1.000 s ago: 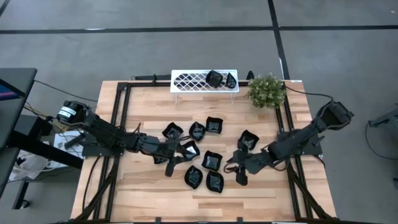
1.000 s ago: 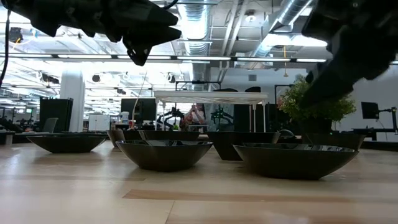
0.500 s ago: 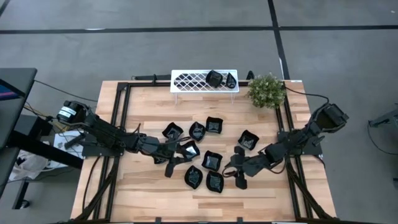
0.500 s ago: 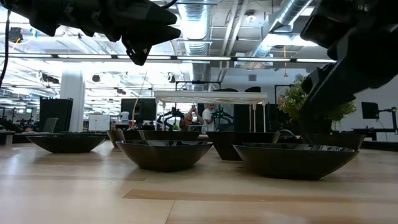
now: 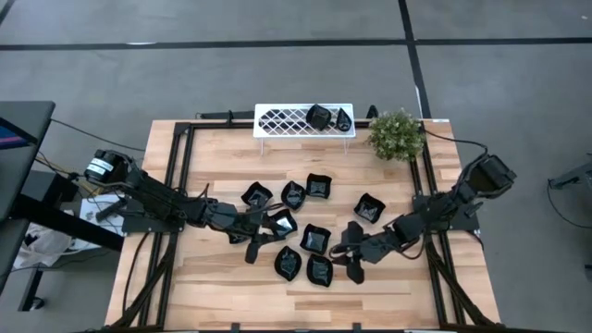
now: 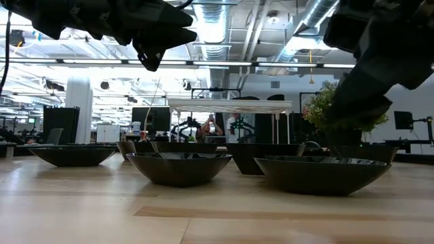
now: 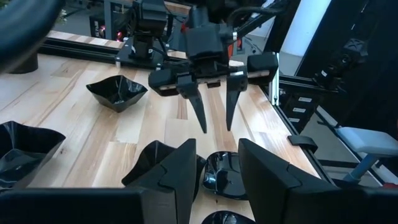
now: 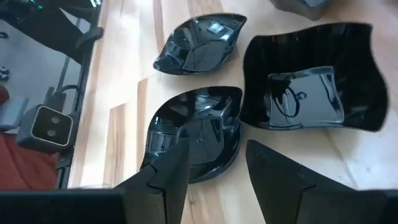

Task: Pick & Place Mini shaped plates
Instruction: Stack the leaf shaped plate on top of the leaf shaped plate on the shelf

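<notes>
My right claw (image 5: 346, 253) hangs spread and empty above a leaf-shaped dish (image 8: 193, 134), beside a square dish (image 8: 311, 78). My left claw (image 5: 257, 242) is spread too. Two dishes (image 5: 328, 117) sit in the white rack (image 5: 277, 120); the rest lie mid-table (image 5: 213, 166).

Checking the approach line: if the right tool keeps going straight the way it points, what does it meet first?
Most likely the leaf-shaped black plate lying between its open fingers. In the high view the right tool points toward that cluster. How high it hangs above the plate is unclear.
</notes>
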